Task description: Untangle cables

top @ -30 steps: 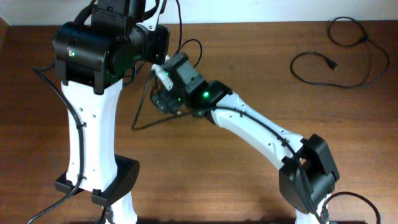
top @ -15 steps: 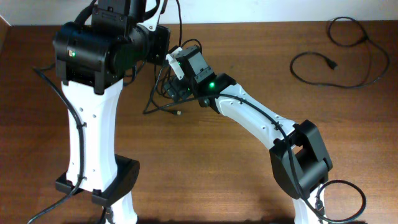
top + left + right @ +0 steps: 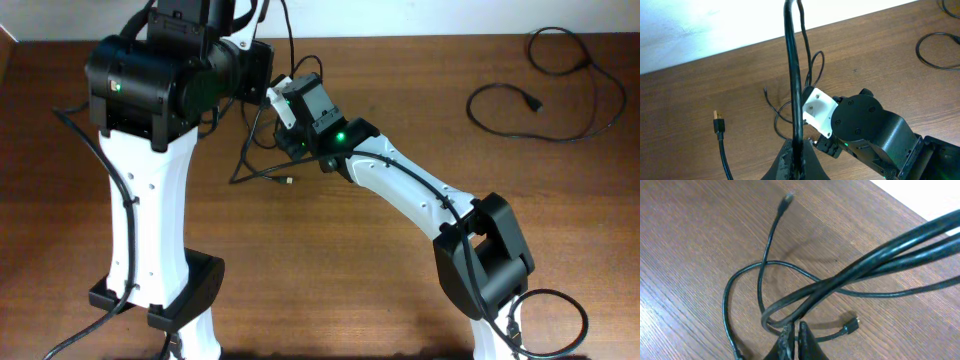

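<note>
A tangle of black cables [image 3: 262,160] lies on the wooden table between both arms. In the left wrist view my left gripper [image 3: 796,162] is shut on a thick black cable [image 3: 791,75] that rises taut to the top of the frame. My right gripper [image 3: 795,330] [image 3: 283,140] is down at the tangle. Its fingers are shut above a thin black cable just under a loop of the doubled thick strands [image 3: 865,265]. A small plug [image 3: 852,325] lies to the right of the fingers. Another connector [image 3: 787,198] lies farther off. A USB plug [image 3: 717,122] rests on the table to the left.
A separate black cable [image 3: 545,100] lies coiled at the far right of the table. The left arm's white column [image 3: 150,230] and base stand at the front left. The right arm's base [image 3: 490,270] stands at the front right. The table's back edge meets a white wall [image 3: 715,25].
My right gripper moved down into the tangle, then shut from wide open. The cables shifted with it. The left gripper stayed shut on its cable.
</note>
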You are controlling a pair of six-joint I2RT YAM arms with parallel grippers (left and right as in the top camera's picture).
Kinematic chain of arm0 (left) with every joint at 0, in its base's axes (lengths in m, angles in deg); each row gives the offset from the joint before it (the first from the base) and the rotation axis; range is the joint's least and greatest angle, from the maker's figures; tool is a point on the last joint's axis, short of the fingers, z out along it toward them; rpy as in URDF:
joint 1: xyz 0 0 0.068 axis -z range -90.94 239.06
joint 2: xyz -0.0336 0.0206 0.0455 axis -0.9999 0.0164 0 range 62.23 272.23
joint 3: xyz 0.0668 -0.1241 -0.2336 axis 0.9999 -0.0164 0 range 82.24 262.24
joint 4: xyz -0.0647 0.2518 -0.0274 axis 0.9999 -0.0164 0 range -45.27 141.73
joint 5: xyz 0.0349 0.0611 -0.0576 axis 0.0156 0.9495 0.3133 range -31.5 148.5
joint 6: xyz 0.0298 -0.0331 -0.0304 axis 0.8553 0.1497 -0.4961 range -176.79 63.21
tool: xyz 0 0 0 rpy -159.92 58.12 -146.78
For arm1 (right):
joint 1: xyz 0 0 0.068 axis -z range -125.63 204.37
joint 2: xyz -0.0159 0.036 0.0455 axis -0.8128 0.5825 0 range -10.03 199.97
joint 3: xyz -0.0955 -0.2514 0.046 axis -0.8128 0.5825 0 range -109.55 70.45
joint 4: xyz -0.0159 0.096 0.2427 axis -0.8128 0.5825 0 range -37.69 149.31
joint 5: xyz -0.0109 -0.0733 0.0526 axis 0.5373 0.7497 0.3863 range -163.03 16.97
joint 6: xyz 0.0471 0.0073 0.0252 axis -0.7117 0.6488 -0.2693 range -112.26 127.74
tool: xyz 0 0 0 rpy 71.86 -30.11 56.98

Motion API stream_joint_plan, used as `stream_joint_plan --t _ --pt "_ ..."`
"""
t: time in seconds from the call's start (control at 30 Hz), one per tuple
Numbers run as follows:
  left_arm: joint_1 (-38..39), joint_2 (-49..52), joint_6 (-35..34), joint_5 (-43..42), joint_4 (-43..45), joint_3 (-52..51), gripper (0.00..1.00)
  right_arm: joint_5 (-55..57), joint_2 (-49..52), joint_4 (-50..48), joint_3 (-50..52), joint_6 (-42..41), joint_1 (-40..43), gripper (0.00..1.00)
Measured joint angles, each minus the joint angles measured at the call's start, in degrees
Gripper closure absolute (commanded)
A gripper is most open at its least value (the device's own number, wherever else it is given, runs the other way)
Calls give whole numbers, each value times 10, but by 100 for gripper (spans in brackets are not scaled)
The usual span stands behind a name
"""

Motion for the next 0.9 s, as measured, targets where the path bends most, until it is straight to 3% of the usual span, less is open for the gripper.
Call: stream_joint_plan --t 0.3,0.33,0.37,0.4,0.43,0.9 --pt "0 0 0 0 0 0 100 0 18 2 0 0 -8 96" --pt "0 0 0 0 0 0 100 0 20 2 0 0 -8 71" --pt "0 0 0 0 0 0 100 0 20 2 0 0 -8 25" --pt "0 0 0 0 0 0 100 0 20 2 0 -1 -8 5" --pt "0 0 0 0 0 0 100 0 20 2 0 -1 -8 1" --pt "0 0 0 0 0 0 100 29 20 -3 0 3 -8 4"
